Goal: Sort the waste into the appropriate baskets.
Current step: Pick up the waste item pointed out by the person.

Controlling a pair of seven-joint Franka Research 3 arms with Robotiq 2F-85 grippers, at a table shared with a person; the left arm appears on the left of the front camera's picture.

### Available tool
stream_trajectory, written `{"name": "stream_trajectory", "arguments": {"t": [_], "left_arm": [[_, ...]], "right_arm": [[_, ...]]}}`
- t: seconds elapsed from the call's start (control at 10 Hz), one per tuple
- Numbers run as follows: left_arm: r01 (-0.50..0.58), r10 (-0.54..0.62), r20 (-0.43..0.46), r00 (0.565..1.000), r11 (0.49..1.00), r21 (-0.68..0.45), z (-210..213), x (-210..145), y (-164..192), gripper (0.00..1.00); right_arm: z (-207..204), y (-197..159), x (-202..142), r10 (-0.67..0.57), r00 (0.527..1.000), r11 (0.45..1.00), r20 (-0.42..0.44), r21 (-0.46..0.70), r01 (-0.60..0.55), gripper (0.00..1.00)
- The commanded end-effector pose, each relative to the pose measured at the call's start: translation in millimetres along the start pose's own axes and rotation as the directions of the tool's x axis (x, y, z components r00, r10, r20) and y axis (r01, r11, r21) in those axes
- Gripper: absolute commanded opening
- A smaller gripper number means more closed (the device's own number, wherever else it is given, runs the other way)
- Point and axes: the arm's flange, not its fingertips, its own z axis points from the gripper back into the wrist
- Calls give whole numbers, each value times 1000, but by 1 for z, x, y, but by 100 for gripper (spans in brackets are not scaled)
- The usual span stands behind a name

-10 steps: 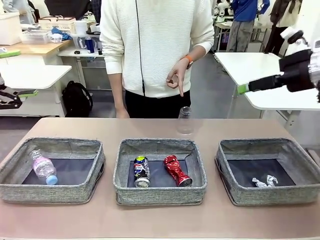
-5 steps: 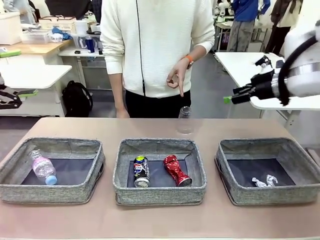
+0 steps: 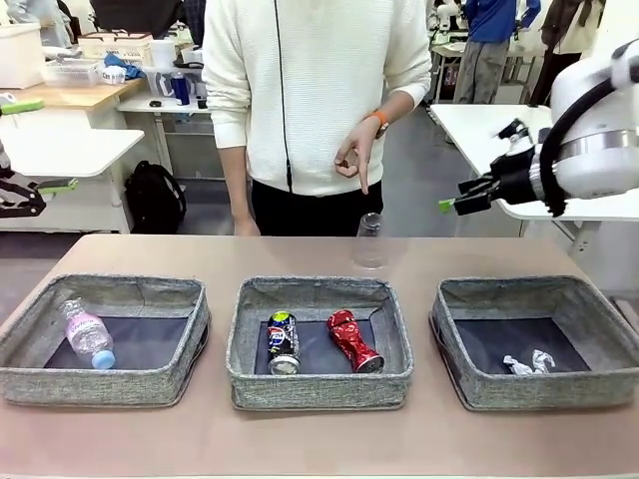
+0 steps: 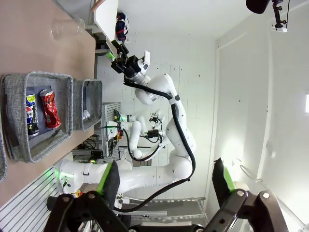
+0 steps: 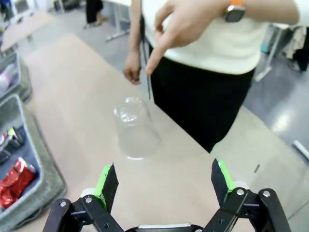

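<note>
Right gripper (image 3: 446,206) hangs in the air right of the clear plastic cup (image 3: 369,241), jaws apart and empty; left gripper (image 4: 164,181) likewise stands wide and empty. Taking the centre basket (image 3: 319,389) as landmark: left of it, a grey woven, soft-walled basket (image 3: 100,384) holds the clear bottle (image 3: 87,334) with pink label. Inside it lie a dark can (image 3: 283,342) and a crushed red can (image 3: 353,341). Behind it, the cup stands upside down on the table (image 3: 319,439), under a person's pointing hand (image 3: 354,156). Right of it, a third basket (image 3: 539,384) holds crumpled white scraps (image 3: 528,363), small and indistinct.

Front and wrist views, shared cup (image 3: 369,242)
</note>
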Motion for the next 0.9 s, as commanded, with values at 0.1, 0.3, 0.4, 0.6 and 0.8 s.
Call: {"name": "stream_trajectory", "arguments": {"t": [0.1,0.3,0.4,0.6,0.8], "left_arm": [[-4,4,5,1000,1000,-10,-1,0,-4,100],[-4,4,5,1000,1000,-10,-1,0,-4,100],[-4,4,5,1000,1000,-10,-1,0,-4,100],[-4,4,5,1000,1000,-10,-1,0,-4,100],[-4,4,5,1000,1000,-10,-1,0,-4,100]], "right_arm": [[-58,-26,-10,191,981,971,3,145,-190,100],[-75,-28,-24,251,967,952,-38,189,-240,100],[-93,-26,-32,270,962,935,24,231,-269,100],[-126,-26,-45,277,961,925,13,267,-270,100],[-150,-22,-53,261,965,915,19,312,-254,100]]}}
